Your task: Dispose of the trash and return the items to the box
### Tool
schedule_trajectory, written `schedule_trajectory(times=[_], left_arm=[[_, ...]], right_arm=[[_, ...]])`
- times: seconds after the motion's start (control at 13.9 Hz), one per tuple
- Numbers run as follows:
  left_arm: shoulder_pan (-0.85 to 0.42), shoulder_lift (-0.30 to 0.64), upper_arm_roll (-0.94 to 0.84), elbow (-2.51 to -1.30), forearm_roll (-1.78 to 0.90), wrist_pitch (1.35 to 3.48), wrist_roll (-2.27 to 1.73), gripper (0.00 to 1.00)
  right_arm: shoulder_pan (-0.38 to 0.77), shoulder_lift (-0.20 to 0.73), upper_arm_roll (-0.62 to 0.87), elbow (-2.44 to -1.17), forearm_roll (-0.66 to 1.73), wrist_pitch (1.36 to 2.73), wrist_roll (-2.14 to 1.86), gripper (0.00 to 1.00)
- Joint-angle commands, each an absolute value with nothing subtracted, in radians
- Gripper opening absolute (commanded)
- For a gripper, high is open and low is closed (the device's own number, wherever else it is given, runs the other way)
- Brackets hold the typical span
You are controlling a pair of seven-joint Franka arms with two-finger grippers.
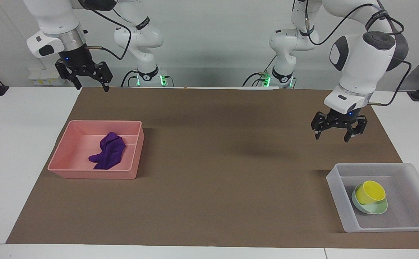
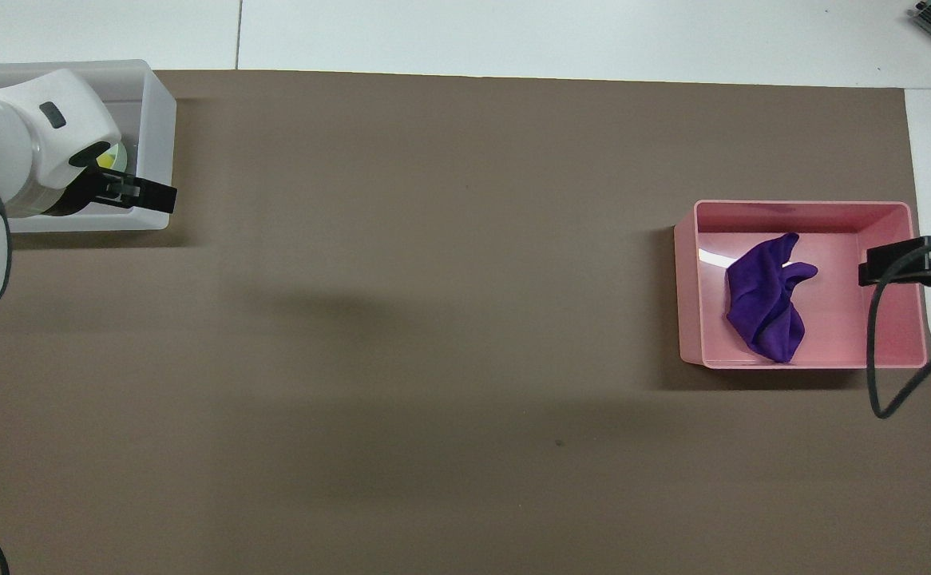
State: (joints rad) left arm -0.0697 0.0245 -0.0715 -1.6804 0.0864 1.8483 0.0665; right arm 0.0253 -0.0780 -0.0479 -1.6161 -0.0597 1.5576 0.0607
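Left gripper [image 1: 334,131]: fingers apart, holding nothing; raised in the air over the brown mat [image 1: 213,162], close to the box's robot-side wall. In the overhead view its wrist covers much of the box.
Left arm: comes down from above at its own end of the table, white wrist housing just over the gripper.
Right gripper [image 1: 89,81]: fingers apart, empty; raised high over the pink bin's outer end. This arm waits.
Box [image 1: 335,196]: clear-white, shallow, at the left arm's end of the table, on the mat's corner farthest from the robots.
Bowl [image 1: 374,208]: mint green, inside the box, tilted on the floor near the wall facing the pink bin.
Cup [image 1: 370,191]: yellow, lying tipped in the bowl, mouth turned up and sideways; touching the bowl. Only a sliver of both shows from overhead.
Pink bin [image 1: 65,158]: at the right arm's end of the table, on the mat, well apart from the box.
Rag [image 1: 108,155]: purple, crumpled with folds, lying on the pink bin's floor about mid-bin; nothing touching it.
Cable [image 2: 881,351]: black, loops over the pink bin's edge in the overhead view.
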Motion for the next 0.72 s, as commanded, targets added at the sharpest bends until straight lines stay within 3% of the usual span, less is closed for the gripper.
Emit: schedule_trajectory(times=[0.0,0.29,0.65], left_arm=[[-0.061,0.017,-0.06,-1.609,0.089,1.738,0.063,1.0],[-0.046,0.017,-0.06,-1.539,0.032,1.614,0.051,1.0],[-0.021,-0.026,-0.06,-1.595,0.031,1.603,0.051,1.0]], right_arm=[[0.023,-0.107,-0.041,-1.649,-0.063,1.555,0.041,1.0],[0.025,-0.107,-0.038,-1.647,-0.057,1.546,0.049,1.0],[0.026,-0.107,-0.038,-1.647,-0.057,1.546,0.054,1.0]])
